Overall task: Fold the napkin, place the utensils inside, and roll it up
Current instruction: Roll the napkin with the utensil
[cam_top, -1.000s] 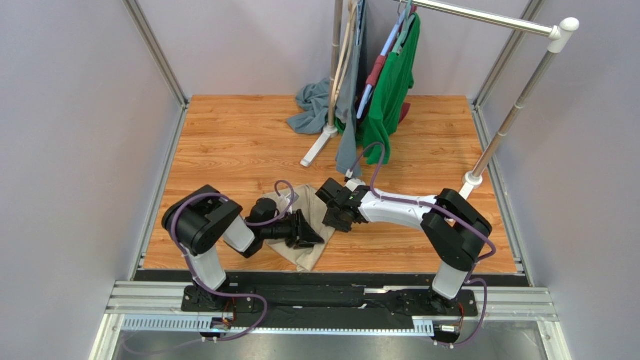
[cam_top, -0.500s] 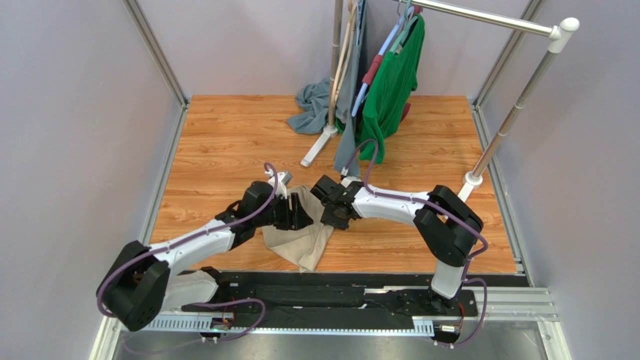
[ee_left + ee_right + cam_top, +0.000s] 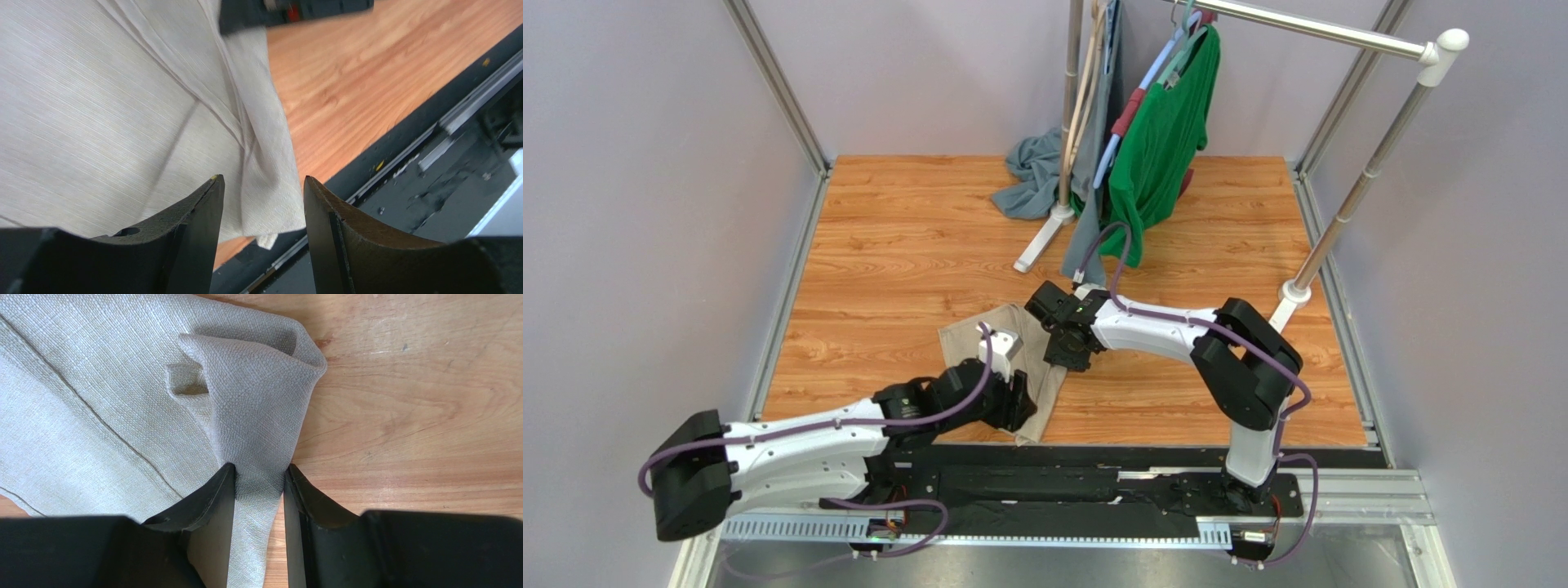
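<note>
One beige napkin (image 3: 965, 349) lies rumpled near the front edge of the wooden bench (image 3: 891, 233), between the two arms. The right gripper (image 3: 259, 471) is pinched tight on a raised fold at the napkin's edge. The left gripper (image 3: 261, 184) is spread open over the napkin's near corner, holding nothing. Further back, one green shirt (image 3: 1161, 135) hangs on a metal rack (image 3: 1357, 196). One grey-blue cloth (image 3: 1028, 172) is heaped by its foot, well apart from the napkin.

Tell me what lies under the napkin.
Around the napkin, only the wooden table shows. The cloth hides anything beneath it, so I cannot tell. The right claw pinches one raised fold.
</note>
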Robot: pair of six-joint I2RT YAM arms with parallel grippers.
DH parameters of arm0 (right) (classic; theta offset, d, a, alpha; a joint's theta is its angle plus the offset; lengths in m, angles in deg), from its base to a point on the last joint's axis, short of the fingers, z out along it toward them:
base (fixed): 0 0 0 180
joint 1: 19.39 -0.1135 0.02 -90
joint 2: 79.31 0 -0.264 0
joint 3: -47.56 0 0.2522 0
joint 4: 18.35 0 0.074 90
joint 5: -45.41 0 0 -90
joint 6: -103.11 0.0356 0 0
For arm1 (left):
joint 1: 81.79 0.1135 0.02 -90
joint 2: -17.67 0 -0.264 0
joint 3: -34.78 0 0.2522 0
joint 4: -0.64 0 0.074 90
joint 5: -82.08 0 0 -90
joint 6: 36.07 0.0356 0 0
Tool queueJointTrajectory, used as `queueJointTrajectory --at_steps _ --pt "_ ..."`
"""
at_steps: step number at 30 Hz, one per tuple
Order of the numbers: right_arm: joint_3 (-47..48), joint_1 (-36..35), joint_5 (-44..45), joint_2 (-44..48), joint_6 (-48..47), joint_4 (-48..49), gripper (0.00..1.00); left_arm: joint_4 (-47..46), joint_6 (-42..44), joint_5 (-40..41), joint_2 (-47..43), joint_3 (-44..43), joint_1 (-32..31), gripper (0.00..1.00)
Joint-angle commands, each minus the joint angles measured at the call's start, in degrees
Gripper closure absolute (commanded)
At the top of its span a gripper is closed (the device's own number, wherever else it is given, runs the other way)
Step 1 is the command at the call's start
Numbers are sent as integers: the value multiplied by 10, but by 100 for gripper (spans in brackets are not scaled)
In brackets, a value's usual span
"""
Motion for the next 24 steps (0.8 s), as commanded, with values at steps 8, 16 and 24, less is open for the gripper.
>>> queueJointTrajectory --at_steps 8,16,24 --pt "13 6 23 -29 -22 -11 81 5 -72 92 104 -35 -69 39" --pt "7 6 20 -33 -22 -5 81 11 -85 98 96 -48 -77 39" --pt "7 6 14 -35 -26 1 82 41 -128 133 117 -69 -104 37"
